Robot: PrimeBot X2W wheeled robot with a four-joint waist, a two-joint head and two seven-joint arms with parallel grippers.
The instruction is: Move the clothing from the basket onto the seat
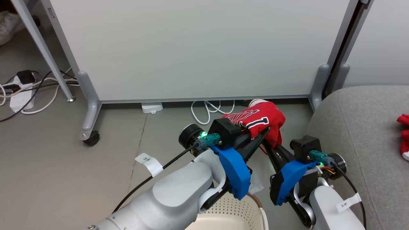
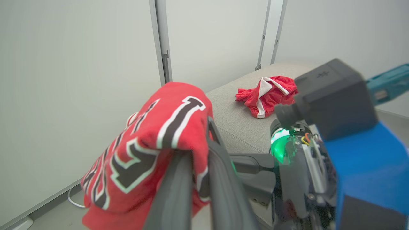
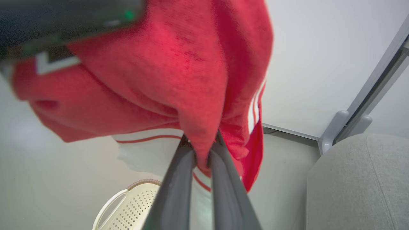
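Clothing is half across, by my reading.

Head view: the bright red fabric garment with black-and-white lettering (image 1: 258, 119) hangs above the floor just beside the large light grey upholstered sofa (image 1: 351, 127). It is pinched by the left claw (image 1: 266, 131) and the right claw (image 1: 271, 147). A second red garment with white trim (image 1: 404, 135) already lies on the sofa. The cream perforated plastic basket (image 1: 230, 210) sits near the sofa's end, its inside mostly hidden.

Left wrist view: the left claw's dark fingers (image 2: 179, 191) are closed narrow on a fold of the same garment, short of the sofa's edge.

Right wrist view: the right claw grips a lower fold likewise.

What is left is to carry this piece over the sofa and let go.
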